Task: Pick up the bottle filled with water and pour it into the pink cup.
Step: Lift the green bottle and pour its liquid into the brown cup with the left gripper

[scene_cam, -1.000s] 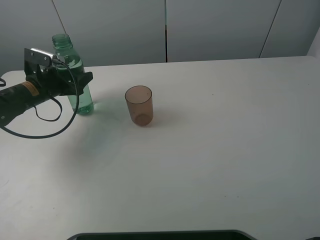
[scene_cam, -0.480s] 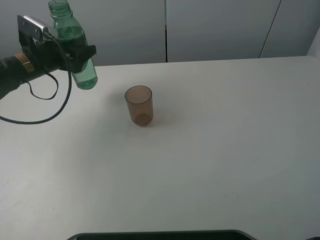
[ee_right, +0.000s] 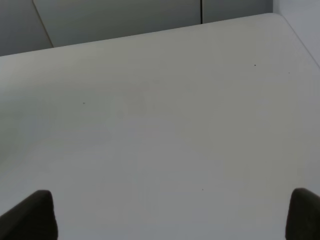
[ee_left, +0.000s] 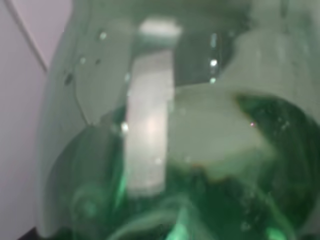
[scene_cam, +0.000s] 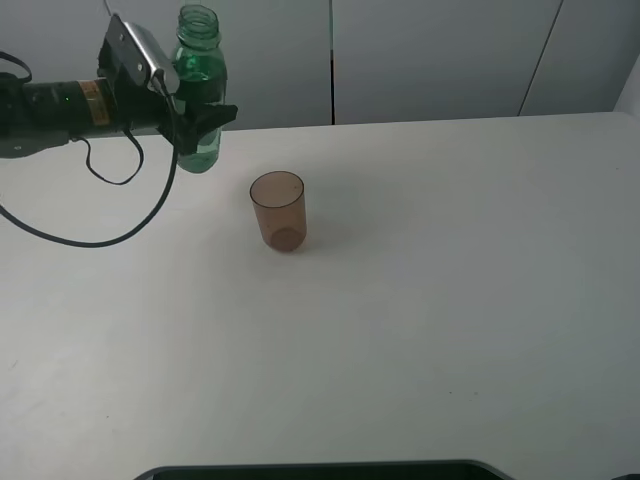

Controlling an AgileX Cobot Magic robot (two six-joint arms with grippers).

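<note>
Holds the bottle [scene_cam: 200, 75] upright in clamped left jaws at eleven o'clock from the pink cup [scene_cam: 277, 210], likely against early spilling; right jaws apart, empty.

Right gripper [ee_right: 172, 216] hovering over white table [ee_right: 160, 115].
Dark fingertips [ee_right: 30, 216] standing wide apart; grey wall panels [ee_right: 115, 17] running behind the table's far edge.

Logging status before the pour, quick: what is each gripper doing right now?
Left gripper: closed on the bottle, held upright in the air.
Right gripper: open, holding nothing.
</note>
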